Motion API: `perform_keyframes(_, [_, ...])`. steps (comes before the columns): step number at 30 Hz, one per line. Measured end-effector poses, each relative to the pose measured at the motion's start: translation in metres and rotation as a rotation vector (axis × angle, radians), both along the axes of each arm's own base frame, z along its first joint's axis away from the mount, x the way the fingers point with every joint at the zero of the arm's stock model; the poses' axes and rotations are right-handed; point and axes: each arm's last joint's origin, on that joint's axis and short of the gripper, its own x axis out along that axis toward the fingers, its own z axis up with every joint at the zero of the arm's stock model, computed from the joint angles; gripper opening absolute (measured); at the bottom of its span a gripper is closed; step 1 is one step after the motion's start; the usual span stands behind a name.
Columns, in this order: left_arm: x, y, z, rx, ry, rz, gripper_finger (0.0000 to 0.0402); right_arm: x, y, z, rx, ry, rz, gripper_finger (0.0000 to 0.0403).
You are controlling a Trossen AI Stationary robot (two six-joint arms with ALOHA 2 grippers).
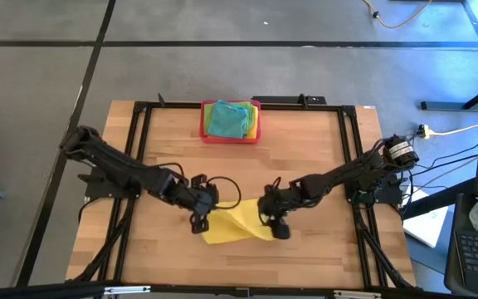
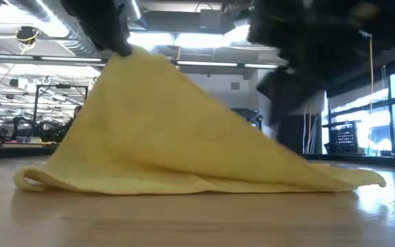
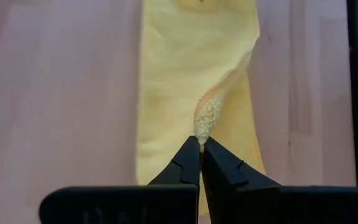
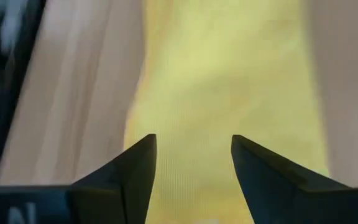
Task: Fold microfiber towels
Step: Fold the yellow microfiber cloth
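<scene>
Yellow towel (image 1: 235,223) near front edge of table (image 1: 305,149), mid-width, one corner lifted into a tent. Left gripper (image 3: 200,144) clenched on that corner; right gripper (image 4: 193,146) half open, hovering over cloth, holding nothing. Best handled by carrying pinched corner low across to opposite edge, keeping tension even (right could pin far side). Other towels piled in pink tray (image 1: 207,133) at back edge; count unclear. Low view cuts off both grippers.

Bright yellow soft microfiber towel (image 1: 237,223) on a light brown wood-grain table (image 1: 305,149). Pink rectangular tray (image 1: 231,134) holds teal, green and yellow folded cloths (image 1: 229,119). Both arms are black.
</scene>
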Motion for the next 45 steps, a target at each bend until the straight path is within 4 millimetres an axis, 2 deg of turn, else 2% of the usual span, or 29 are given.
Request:
perform_keyframes(6, [0.001, 0.019, 0.007, 0.01, -0.021, 0.071, 0.0, 0.029, 0.0, 0.03, 0.156, -0.336, -0.232, 0.0212])
perform_keyframes(8, [0.003, 0.025, 0.007, 0.011, -0.021, 0.09, 0.0, 0.031, -0.002, 0.031, 0.136, -0.369, -0.293, 0.0212])
perform_keyframes(12, [0.006, 0.034, 0.007, 0.026, -0.019, 0.098, 0.0, 0.026, -0.005, 0.021, 0.081, -0.275, -0.363, 0.0212])
perform_keyframes(17, [0.005, 0.045, 0.014, 0.029, -0.048, 0.125, 0.0, 0.021, -0.006, 0.007, 0.036, -0.155, -0.346, 0.0212])
perform_keyframes(23, [0.002, 0.051, 0.019, 0.047, -0.075, 0.177, 0.0, 0.023, 0.002, -0.009, 0.181, -0.046, -0.207, 0.0212])
perform_keyframes(28, [-0.002, 0.052, 0.019, 0.058, -0.049, 0.196, 0.0, 0.015, 0.002, -0.011, 0.196, 0.051, -0.184, 0.0208])
perform_keyframes(32, [-0.004, 0.052, 0.018, 0.056, -0.021, 0.212, 0.0, 0.013, -0.003, 0.003, 0.203, 0.018, -0.19, 0.0191])
perform_keyframes(38, [-0.005, 0.055, 0.017, 0.043, -0.006, 0.247, 0.0, 0.016, 0.002, 0.009, 0.273, -0.023, -0.261, 0.0183])
perform_keyframes(42, [-0.004, 0.058, 0.017, 0.03, -0.011, 0.275, 0.0, 0.014, 0.012, 0.006, 0.206, -0.059, -0.316, 0.0193])
perform_keyframes(45, [-0.004, 0.06, 0.017, 0.03, -0.011, 0.28, 0.0, 0.015, 0.019, -0.005, 0.181, -0.043, -0.342, 0.0201])
